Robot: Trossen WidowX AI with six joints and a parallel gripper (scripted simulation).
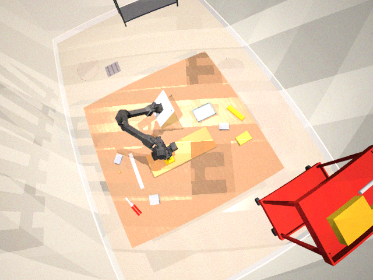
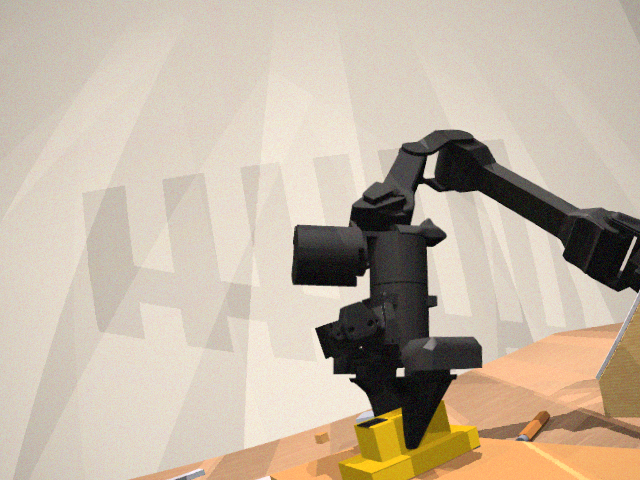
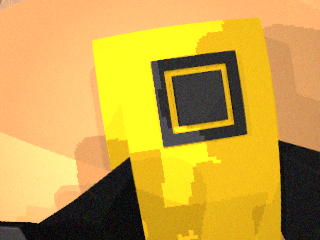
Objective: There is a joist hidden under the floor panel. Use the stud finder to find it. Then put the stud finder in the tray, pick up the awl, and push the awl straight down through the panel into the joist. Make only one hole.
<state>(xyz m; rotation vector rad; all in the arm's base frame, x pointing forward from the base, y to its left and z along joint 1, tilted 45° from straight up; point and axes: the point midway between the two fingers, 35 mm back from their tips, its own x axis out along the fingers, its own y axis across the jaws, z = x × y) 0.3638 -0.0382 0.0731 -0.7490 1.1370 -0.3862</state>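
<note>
- surface: orange-brown wooden table top (image 1: 135,230) (image 2: 573,343), crossed by pale streaks and hard-edged shadows.
- panel: pale yellow, oblong floor panel (image 1: 200,138) (image 2: 594,459) lies on it, running from lower left to upper right in the top view.
- room: beige wall (image 2: 206,103) behind the arm, banded with shadow. a red cart (image 1: 325,192) stands off one corner, and a dark shelf (image 1: 147,9) shows at the top view's upper edge.
- task item: my yellow stud finder (image 1: 169,160) (image 2: 382,439) (image 3: 255,170) is at the panel's lower-left part in the top view. its broad base faces down; whether it touches the panel i cannot tell.
- orientation: upright, long axis running lower left to upper right in the exterior view. the dark square window (image 2: 372,423) (image 3: 200,97) faces up, at the body's lower-left end there.
- my gripper (image 1: 168,157) (image 2: 397,429) (image 3: 198,155): pointing down, partly open, fingers closed on both sides of the stud finder's raised body.
- container: shallow tray (image 1: 204,112), pale bottom exposed, beyond the panel and well apart from the finder.
- cart load: yellow box (image 1: 354,221) and part of a grey rod (image 1: 366,187) on the top deck.
</note>
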